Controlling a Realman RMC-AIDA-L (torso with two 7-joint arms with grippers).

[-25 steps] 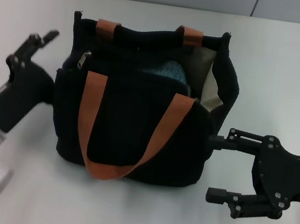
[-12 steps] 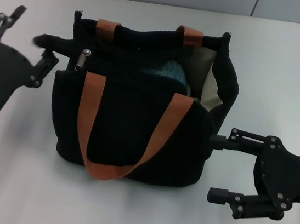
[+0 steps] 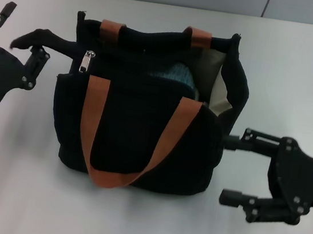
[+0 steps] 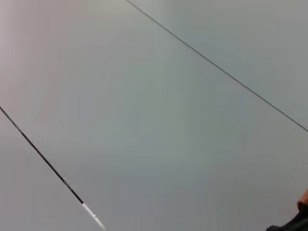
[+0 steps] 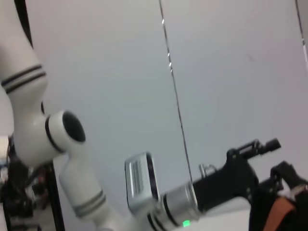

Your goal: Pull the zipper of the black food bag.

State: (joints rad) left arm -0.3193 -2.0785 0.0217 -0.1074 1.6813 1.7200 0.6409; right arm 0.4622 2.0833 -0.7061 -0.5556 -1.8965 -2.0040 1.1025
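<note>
The black food bag stands mid-table with its top open, showing cream lining and something teal inside. The silver zipper pull sits at the bag's near-left rim corner. A black strip of the rim sticks out leftward from that corner and lies between the spread fingers of my left gripper, which is open. I cannot tell whether the strip touches a finger. My right gripper is open at the bag's right side, its upper finger against the fabric.
Two rust-orange handles: one drapes over the bag's front, the other is at the back rim. White table all around. The right wrist view shows my left arm. A sliver of the bag shows in the left wrist view.
My left gripper left the bag's left side, swung back and leftward and now stands open. The black rim strip now stretches out leftward. My right gripper shifted slightly right.
</note>
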